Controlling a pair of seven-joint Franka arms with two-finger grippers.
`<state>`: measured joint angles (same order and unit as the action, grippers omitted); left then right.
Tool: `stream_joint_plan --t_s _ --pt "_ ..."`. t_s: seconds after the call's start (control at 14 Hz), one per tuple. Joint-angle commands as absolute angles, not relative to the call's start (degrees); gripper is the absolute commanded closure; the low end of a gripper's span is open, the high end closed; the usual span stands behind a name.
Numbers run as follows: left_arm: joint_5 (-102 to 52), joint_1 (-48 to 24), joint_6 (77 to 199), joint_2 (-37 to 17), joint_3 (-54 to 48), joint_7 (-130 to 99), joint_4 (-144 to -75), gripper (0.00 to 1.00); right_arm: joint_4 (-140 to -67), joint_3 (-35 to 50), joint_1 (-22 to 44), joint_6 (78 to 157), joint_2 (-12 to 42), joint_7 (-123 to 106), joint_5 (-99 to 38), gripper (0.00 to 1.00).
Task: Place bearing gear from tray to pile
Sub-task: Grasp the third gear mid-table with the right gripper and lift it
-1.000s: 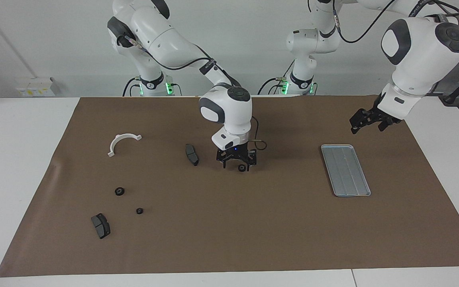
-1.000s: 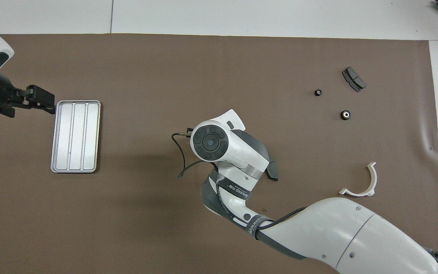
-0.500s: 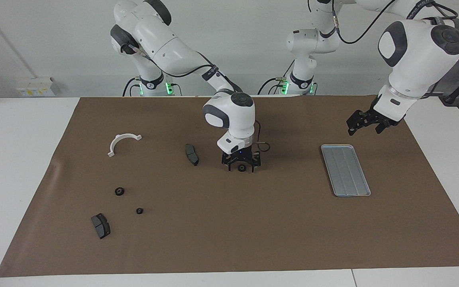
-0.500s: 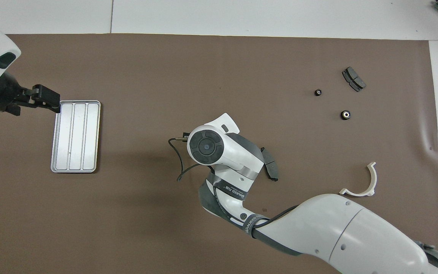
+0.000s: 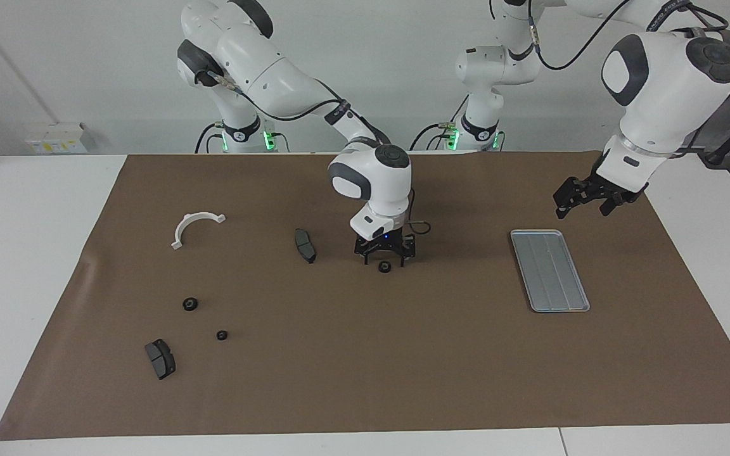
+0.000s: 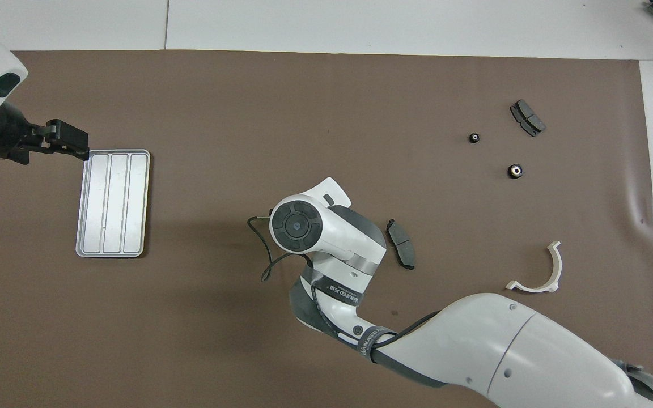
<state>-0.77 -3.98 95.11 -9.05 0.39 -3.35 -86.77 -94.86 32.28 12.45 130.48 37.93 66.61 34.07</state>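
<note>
Black bearing gear [image 5: 384, 267] is lying on the mat just beneath the right gripper's [image 5: 384, 256] spread jaws, untouched; left gripper [image 5: 577, 204] is hovering open near the tray [image 5: 549, 270].

Bearing gear [image 5: 384, 266] on mat — tray [image 5: 549, 270] bare.

Bright, even overhead light; both views sharp. Soft shadow on the brown mat [image 6: 236, 238] under the right arm [image 6: 326, 238]. No glare or blur.
</note>
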Motion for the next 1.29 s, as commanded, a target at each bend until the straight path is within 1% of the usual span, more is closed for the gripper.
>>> stream_joint_plan --t_s 0.0,0.21,0.29,0.5,0.93,1.0,1.07,1.14,1.21 --pt "-1.49 -3.52 96.59 -8.44 0.44 -2.9 -87.89 0.0 -95.1 33.14 11.51 131.13 37.97 65.48 35.42 0.0" --pt "-1.49 -3.95 96.68 -8.53 0.44 -2.55 -87.8 0.0 -95.1 33.13 11.34 132.01 38.06 64.42 35.42 0.01" --pt "-1.32 -4.04 96.68 -8.44 0.44 -2.46 -87.8 0.0 -95.1 33.13 11.34 132.1 38.06 64.42 35.42 0.06" --pt "-1.32 -4.04 97.99 -8.44 0.44 -2.46 -87.8 0.0 -95.01 33.05 11.25 132.27 38.06 64.25 35.86 0.15" --pt "-1.32 -4.04 98.0 -8.35 0.44 -2.37 -87.8 0.0 -94.92 32.7 11.16 134.21 38.06 64.42 36.03 0.17" --pt "-1.32 -3.78 97.82 -8.26 0.44 -2.46 -87.89 0.0 -95.01 32.7 11.16 134.21 38.06 64.42 36.21 0.19" --pt "-1.32 -3.52 97.82 -8.35 0.53 -2.46 -87.8 0.0 -95.18 32.7 11.08 134.12 38.06 64.42 36.73 0.25" --pt "-1.32 -3.34 97.82 -8.26 0.53 -2.46 -87.8 0.0 -95.19 32.7 11.07 134.12 38.06 64.34 36.91 0.33" --pt "-1.32 -3.34 98.0 -8.35 0.53 -2.46 -87.8 0.0 -95.19 32.7 11.07 134.12 38.06 64.34 36.91 0.47"
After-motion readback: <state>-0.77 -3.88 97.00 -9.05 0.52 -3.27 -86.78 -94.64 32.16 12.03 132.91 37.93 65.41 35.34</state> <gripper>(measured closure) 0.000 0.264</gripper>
